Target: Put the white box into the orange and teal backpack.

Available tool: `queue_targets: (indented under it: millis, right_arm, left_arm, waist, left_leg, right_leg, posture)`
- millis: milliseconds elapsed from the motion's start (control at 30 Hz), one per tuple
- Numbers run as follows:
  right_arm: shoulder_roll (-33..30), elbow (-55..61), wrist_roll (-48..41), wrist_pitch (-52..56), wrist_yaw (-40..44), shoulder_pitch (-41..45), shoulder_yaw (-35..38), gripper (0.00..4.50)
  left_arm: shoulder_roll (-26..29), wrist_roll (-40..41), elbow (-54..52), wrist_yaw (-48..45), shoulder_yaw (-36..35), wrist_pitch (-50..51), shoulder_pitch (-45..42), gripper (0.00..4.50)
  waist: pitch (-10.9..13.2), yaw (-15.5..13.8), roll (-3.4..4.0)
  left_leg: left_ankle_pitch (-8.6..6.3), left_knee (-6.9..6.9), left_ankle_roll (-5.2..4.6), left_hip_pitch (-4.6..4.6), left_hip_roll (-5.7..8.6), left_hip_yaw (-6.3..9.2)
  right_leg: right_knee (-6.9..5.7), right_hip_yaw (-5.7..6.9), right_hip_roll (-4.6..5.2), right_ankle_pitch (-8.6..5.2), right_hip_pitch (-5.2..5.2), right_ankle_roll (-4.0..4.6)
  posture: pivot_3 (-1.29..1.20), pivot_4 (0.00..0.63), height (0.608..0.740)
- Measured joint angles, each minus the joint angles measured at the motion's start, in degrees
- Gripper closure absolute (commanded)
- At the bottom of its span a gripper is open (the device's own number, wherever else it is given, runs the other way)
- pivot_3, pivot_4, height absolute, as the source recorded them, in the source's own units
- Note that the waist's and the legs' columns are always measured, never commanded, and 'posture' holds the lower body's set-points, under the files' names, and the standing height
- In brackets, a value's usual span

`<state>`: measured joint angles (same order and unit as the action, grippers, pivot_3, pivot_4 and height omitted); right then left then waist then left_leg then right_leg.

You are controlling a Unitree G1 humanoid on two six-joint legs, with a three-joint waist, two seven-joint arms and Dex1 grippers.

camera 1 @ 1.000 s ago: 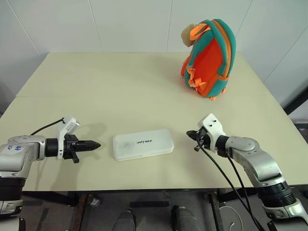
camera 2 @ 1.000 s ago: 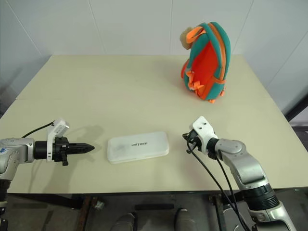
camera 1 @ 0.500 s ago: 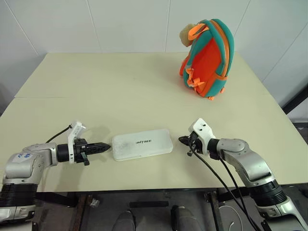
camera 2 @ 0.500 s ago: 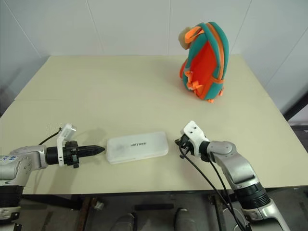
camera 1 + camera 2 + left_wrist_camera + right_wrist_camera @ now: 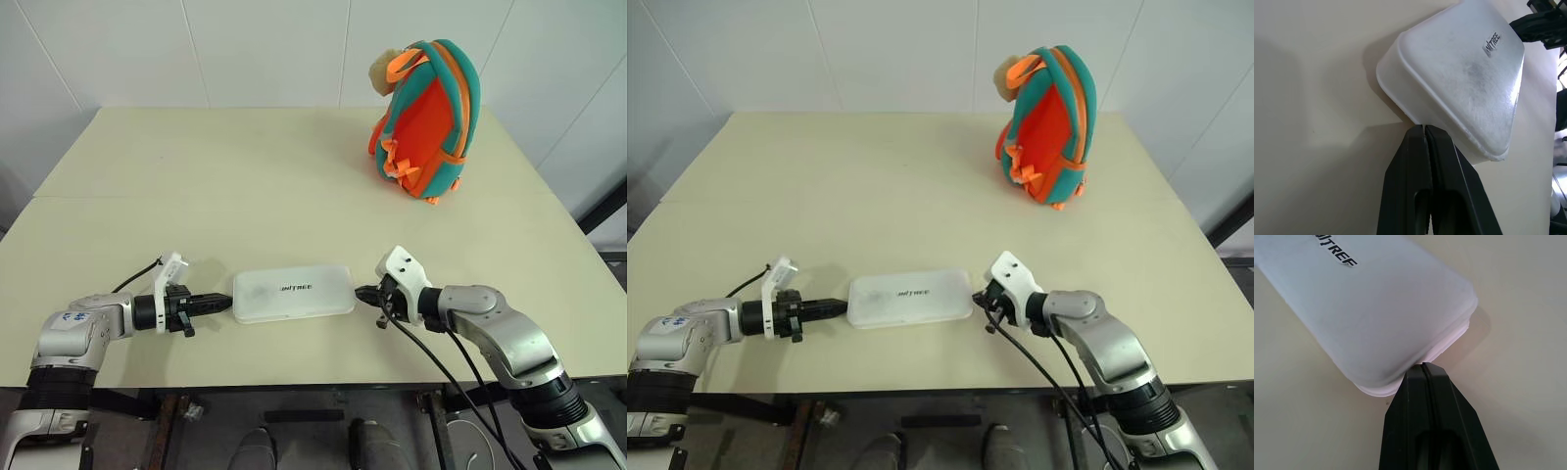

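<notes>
Both grippers pressed against the ends of the box, ready for a squeeze lift.

The box (image 5: 293,293) lay flat near the table's (image 5: 245,176) front edge, well apart from the backpack (image 5: 423,117) standing upright at the far right. The left gripper (image 5: 221,304) and right gripper (image 5: 364,292), fingers pressed together, each met one short end. Judged step: clamping the box between them. Next, even inward pressure and a level lift toward the backpack, whose opening I could not see.

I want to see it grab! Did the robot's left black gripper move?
Yes. The left gripper, jaws shut, has slid right along the table up to the flat white box's left end.
</notes>
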<state>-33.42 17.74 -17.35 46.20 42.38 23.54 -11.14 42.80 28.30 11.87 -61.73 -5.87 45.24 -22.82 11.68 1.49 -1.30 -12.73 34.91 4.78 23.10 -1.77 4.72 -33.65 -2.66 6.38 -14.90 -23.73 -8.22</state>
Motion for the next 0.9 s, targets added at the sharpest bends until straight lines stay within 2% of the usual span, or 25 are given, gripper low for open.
queue_targets:
  millis: [267,467,900]
  right_arm:
    - [-3.5,4.2,-3.0,5.5,2.7,-1.5,0.6,4.5]
    - [-5.5,4.4,-3.1,6.2,3.0,-1.6,1.5,4.5]
    - [-6.6,4.4,-3.6,6.1,3.1,-2.0,1.9,4.5]
  left_arm:
    - [-0.8,-1.7,0.6,-0.1,2.1,-0.2,-2.6,4.43]
    - [-0.1,-1.7,-0.5,-1.8,4.9,0.8,-3.3,4.43]
    - [1.5,-1.7,-2.7,-2.3,6.4,3.8,-3.3,4.43]
  waist:
    - [0.0,0.1,0.0]
    - [0.0,0.1,0.0]
    - [0.0,0.1,-0.01]
  left_leg:
    - [0.0,0.0,0.0,0.01,0.0,0.0]
    - [-0.01,0.0,0.01,0.01,0.0,0.0]
    - [-0.02,0.0,0.01,0.02,0.0,0.0]
  right_leg:
    - [0.03,0.0,0.0,0.0,0.0,0.0]
    - [0.09,0.0,0.0,0.0,0.01,0.0]
    - [0.12,0.0,0.01,0.0,0.01,0.0]
  posture:
    - [0.0,0.15,0.74]
    - [0.0,0.15,0.74]
    - [0.0,0.15,0.74]
